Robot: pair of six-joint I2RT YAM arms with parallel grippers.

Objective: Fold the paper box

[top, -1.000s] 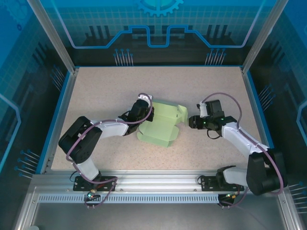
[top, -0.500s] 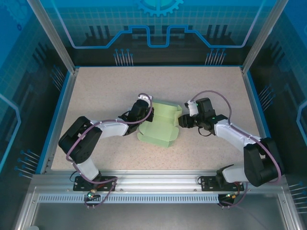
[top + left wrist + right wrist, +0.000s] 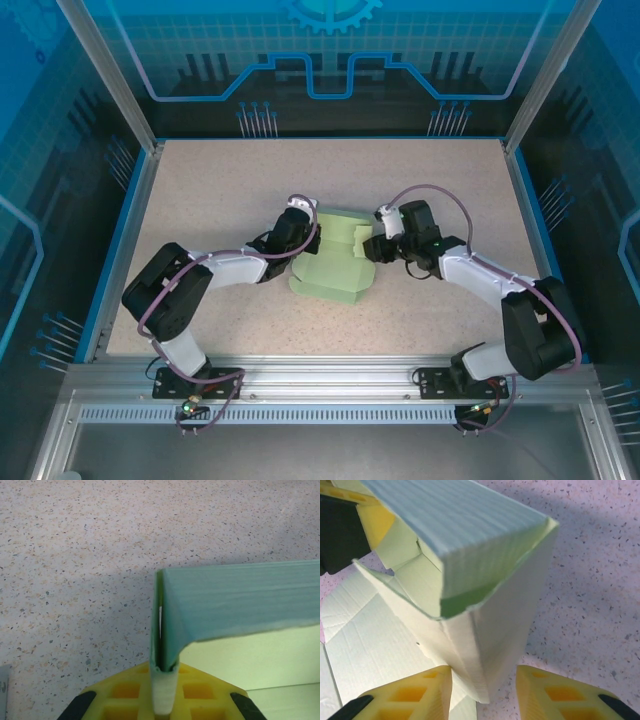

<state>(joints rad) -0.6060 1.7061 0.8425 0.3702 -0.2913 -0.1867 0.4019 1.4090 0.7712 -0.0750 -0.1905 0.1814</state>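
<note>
The paper box, pale mint-green card, lies partly folded mid-table with its far and right panels raised. My left gripper is at its left edge, shut on a doubled upright wall of the paper box; a shaded panel runs off to the right. My right gripper is at the box's right side. Its jaws stand open astride a folded corner of the paper box: the left finger touches the card, the right finger is apart from it.
The speckled table has a raised blue rim on its sides and metal posts at the back corners. A flat panel of the card spreads on the table under the right gripper. The left gripper's yellow finger sits beyond the raised panel.
My right gripper has moved left up to the box and over its right corner, with its jaws narrowing; the right flap has been pushed more upright. The left gripper has held still.
</note>
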